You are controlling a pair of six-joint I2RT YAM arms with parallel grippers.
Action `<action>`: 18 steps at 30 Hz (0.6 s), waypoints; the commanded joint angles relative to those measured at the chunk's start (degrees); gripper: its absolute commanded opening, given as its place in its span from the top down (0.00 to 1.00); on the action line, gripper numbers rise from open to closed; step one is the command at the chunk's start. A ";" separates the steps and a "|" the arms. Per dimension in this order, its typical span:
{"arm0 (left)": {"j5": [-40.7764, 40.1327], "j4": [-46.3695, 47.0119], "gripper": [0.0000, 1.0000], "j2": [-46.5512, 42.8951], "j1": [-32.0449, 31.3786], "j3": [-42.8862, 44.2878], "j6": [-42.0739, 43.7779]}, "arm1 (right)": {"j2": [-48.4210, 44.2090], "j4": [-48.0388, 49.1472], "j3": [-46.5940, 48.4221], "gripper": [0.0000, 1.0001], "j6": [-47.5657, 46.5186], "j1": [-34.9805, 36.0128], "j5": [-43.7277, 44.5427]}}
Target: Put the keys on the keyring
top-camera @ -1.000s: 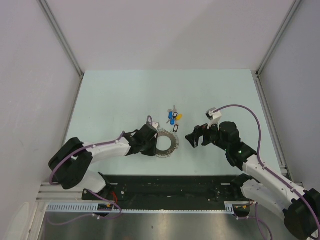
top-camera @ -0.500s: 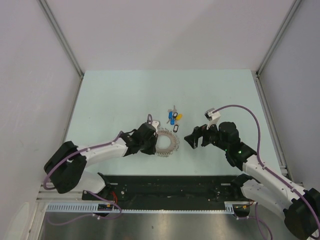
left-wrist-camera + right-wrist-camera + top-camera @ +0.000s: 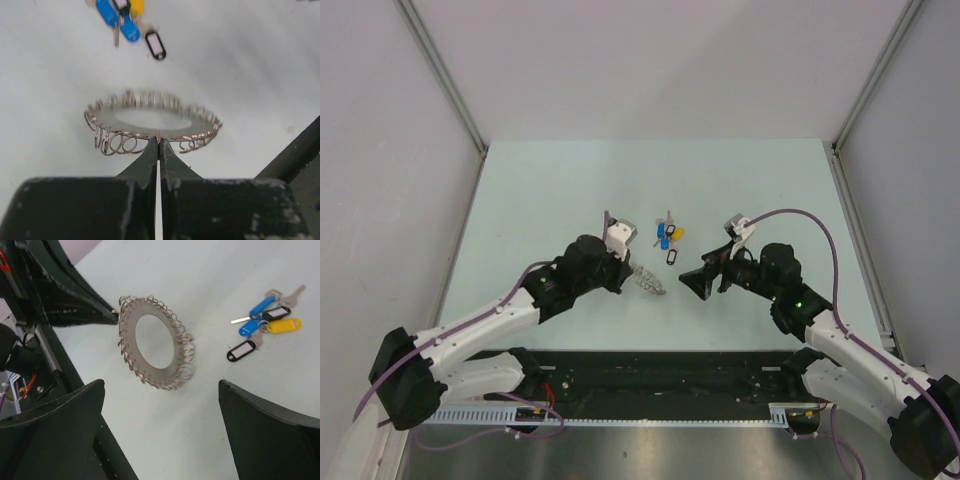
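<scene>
Pale green table (image 3: 540,190) has the keys (image 3: 668,236) lying near the keyring (image 3: 155,120). Left gripper (image 3: 159,144) is pinched tight on the keyring rim, ring tilted; right gripper (image 3: 161,390) is wide open w/ nothing in it.

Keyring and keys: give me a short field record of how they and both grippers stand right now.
keyring: tilted up off flat, pinched at its rim; unclear whether its free edge touches the table
left gripper: shut on the keyring's rim
right gripper: open, empty, facing the keyring
keys: clustered flat on the table, apart from the keyring, none threaded
task state: keys not yet on the keyring
</scene>
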 commanded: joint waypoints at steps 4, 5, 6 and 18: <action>6.21 10.77 1.00 -6.79 0.27 3.15 19.32 | 1.36 9.26 1.65 0.00 -4.27 0.38 -11.51; 6.74 11.56 0.99 -7.06 0.27 2.89 20.46 | 1.80 9.87 2.34 0.00 -4.79 0.30 -12.05; 7.96 13.83 1.00 -7.24 0.27 2.71 22.39 | 2.67 10.31 2.70 0.00 -4.79 0.38 -12.75; 20.80 27.99 1.00 -11.19 1.06 -5.46 23.46 | 7.52 19.89 4.46 0.03 -3.74 1.44 -18.47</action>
